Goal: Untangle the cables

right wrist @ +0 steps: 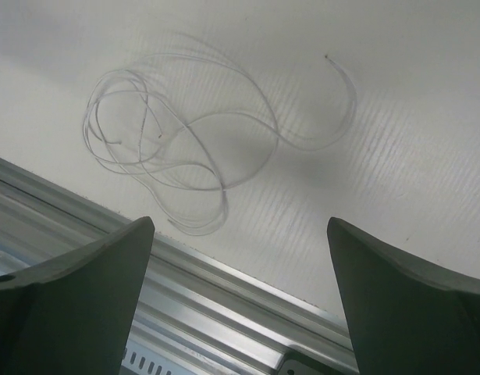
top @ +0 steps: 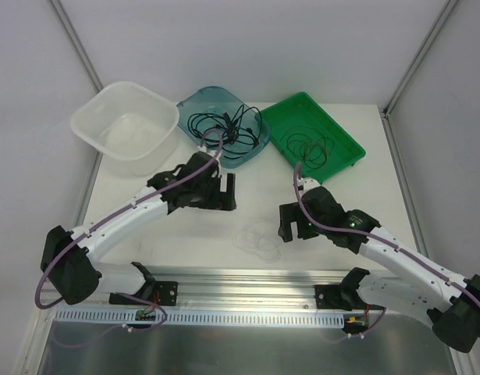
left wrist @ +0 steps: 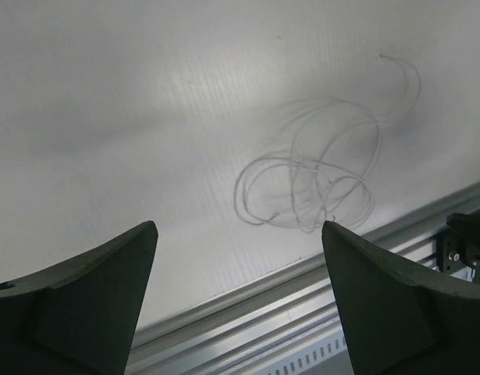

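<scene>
Left gripper (left wrist: 238,231) spread wide over a pale cable (left wrist: 310,183)
Its two dark fingers (left wrist: 91,297) stood far apart with nothing between them. Beyond them the thin cable lay in loose overlapping loops on the white worktop (left wrist: 122,117), one end curling toward the upper right, near a metal rail (left wrist: 302,308).

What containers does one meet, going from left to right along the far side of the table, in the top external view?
White basin → blue tray holding black cables → green tray holding dark cables.
</scene>
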Controlling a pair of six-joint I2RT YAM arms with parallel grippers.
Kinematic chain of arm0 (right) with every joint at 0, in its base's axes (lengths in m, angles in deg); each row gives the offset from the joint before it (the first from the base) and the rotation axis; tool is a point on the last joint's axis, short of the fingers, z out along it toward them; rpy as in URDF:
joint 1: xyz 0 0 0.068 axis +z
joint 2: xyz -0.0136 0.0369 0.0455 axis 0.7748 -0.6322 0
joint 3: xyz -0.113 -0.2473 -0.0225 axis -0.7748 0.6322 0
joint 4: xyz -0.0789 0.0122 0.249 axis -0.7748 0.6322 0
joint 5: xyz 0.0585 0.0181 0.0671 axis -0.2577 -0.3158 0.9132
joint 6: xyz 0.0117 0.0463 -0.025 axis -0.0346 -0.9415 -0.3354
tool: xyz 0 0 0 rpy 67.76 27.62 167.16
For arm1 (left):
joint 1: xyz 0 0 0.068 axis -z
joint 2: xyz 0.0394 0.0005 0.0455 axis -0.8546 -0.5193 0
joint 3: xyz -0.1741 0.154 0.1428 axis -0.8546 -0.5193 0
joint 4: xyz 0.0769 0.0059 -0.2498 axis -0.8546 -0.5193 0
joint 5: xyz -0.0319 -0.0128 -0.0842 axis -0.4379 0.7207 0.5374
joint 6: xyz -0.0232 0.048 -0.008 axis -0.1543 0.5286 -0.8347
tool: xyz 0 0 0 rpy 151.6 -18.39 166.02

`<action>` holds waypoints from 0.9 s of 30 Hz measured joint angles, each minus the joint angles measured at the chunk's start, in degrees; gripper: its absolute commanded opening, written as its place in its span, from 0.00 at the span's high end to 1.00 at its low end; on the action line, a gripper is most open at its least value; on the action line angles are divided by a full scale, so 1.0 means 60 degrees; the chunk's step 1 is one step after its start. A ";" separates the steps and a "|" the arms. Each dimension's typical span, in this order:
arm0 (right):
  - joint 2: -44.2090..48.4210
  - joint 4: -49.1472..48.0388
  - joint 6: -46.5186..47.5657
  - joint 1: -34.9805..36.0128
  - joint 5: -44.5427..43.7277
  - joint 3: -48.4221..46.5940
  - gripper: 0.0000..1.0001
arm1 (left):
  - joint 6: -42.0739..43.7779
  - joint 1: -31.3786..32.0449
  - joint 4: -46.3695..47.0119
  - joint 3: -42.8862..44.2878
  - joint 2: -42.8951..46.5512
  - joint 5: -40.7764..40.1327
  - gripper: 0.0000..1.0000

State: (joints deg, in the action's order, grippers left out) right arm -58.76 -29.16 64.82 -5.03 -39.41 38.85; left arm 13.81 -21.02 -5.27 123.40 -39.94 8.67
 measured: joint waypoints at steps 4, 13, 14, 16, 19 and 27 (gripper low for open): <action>0.0477 0.0106 -0.0306 0.0000 -0.0091 0.0262 0.02 | -0.0736 0.1727 0.0219 0.0204 -0.0882 -0.0423 0.21; 0.1523 0.0401 -0.0732 0.0000 -0.0182 0.0579 0.02 | -0.0361 0.2470 0.0586 0.2204 -0.4717 -0.0823 0.35; 0.1610 0.0444 -0.0750 0.0000 -0.0186 0.0583 0.02 | -0.0284 0.2470 0.0586 0.2324 -0.4976 -0.0871 0.38; 0.1738 0.0506 -0.0776 0.0000 -0.0211 0.0583 0.02 | -0.0095 0.2459 0.0572 0.2532 -0.5402 -0.0882 0.41; 0.1825 0.0535 -0.0812 0.0000 -0.0288 0.0619 0.03 | 0.0058 0.2463 0.0590 0.2728 -0.5839 -0.0710 0.49; 0.1723 0.0525 -0.0856 0.0000 -0.0321 0.0827 0.03 | 0.0160 0.2481 0.0583 0.2703 -0.6153 -0.0029 0.76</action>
State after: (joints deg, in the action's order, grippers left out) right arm -48.42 -26.01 59.68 -5.03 -41.34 43.82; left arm 14.77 -6.14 -1.77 139.62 -76.86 8.49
